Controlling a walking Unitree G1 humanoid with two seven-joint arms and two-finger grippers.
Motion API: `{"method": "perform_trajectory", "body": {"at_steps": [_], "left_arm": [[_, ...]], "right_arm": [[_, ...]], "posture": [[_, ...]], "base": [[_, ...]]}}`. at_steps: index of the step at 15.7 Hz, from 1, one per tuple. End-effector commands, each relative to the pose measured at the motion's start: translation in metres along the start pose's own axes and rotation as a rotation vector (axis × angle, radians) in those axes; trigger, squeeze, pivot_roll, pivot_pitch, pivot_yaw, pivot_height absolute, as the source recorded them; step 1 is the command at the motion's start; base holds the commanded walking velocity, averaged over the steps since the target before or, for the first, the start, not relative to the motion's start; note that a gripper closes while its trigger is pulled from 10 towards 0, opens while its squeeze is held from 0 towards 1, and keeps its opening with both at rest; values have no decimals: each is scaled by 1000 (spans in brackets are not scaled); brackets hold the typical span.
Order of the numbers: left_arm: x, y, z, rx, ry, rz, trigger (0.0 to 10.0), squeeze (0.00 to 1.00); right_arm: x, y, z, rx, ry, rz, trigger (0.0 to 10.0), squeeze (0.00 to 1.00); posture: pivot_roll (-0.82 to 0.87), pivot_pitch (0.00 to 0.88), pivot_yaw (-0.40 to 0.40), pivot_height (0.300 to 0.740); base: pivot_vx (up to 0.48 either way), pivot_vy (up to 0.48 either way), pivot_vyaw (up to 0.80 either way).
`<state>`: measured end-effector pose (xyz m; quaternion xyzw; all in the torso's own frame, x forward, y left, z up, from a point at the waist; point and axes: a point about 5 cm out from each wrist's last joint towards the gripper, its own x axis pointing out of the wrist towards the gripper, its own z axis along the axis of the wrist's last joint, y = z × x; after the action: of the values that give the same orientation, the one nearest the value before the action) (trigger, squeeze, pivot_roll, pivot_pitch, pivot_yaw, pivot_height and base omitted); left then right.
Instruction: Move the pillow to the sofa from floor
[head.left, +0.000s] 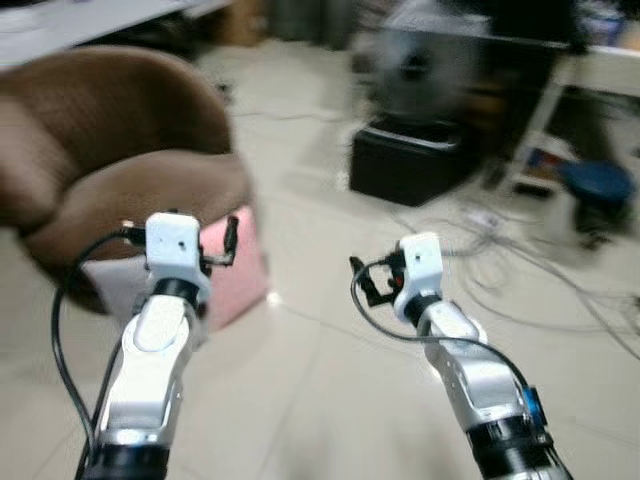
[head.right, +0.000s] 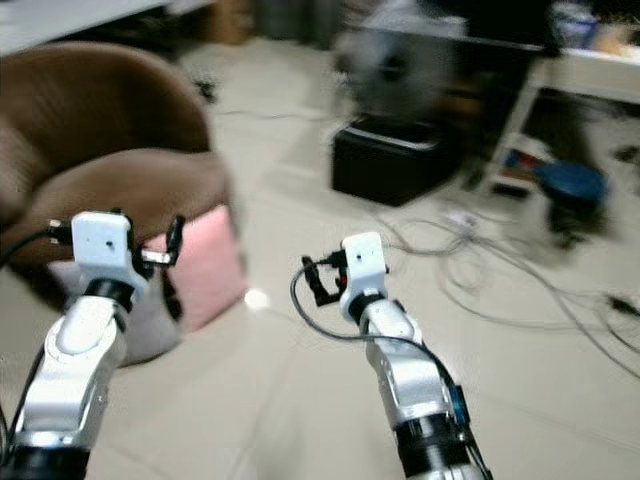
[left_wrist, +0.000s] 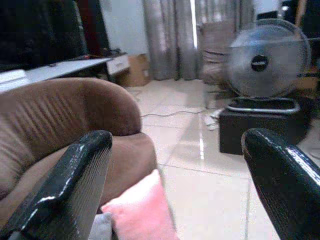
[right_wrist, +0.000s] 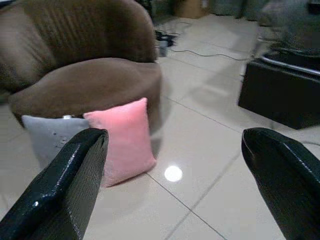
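A pink pillow (right_wrist: 127, 140) stands on the tiled floor and leans against the front of a brown sofa (right_wrist: 85, 75). Beside it, also against the sofa, is a grey pillow (right_wrist: 50, 135). My left gripper (left_wrist: 177, 142) is raised in front of the sofa seat, above and just short of the pink pillow (head.left: 240, 275), and it is open and empty. The right gripper (right_wrist: 175, 137) hovers over bare floor to the right of the pillows, open too, with nothing between its fingers. Both silver arms reach forward in the eye views, which are blurred.
A standing fan (head.left: 420, 70) sits behind a black box (head.left: 410, 160) straight ahead. Loose cables (head.left: 520, 270) trail across the floor on the right, near a blue stool (head.left: 595, 190) and a white table leg. Open tile lies between the grippers.
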<state>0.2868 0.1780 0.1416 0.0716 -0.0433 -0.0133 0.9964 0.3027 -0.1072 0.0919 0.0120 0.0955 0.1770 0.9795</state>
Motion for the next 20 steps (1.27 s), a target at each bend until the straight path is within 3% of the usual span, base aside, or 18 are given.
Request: {"method": "perform_trajectory", "body": {"at_steps": [1, 9, 20], "left_arm": [[2, -4, 4, 9, -13, -23, 10000, 0], [7, -6, 4, 25, -9, -64, 10000, 0], [5, -5, 2, 24, -3, -63, 10000, 0]], "right_arm": [[-1, -5, -2, 13, 9, -18, 10000, 0], [-4, -9, -6, 41, 7, -72, 10000, 0], [-3, -14, -7, 92, 17, -100, 10000, 0]], "posture": [[93, 0, 24, 740], [72, 0, 59, 740], [86, 0, 43, 740]], "base": [[349, 0, 800], [351, 0, 784], [352, 0, 0]]}}
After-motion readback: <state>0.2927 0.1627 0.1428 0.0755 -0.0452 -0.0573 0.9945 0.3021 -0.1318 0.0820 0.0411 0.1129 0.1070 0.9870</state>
